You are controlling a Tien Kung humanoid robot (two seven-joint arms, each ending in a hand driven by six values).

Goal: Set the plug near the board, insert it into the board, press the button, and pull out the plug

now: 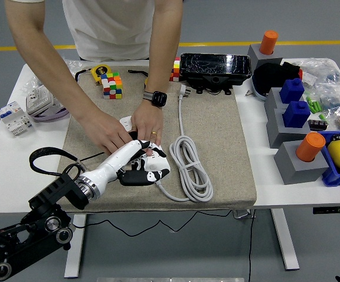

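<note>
My left hand (139,164) lies on the mat toward the near left part of the surface (5,164), fingers curled over the white board (152,167); I can't tell whether they truly grip it. A person's two hands (149,124) press on the same spot. The plug (184,90) lies near the far edge, its cable (188,167) coiled just beside the board.
</note>
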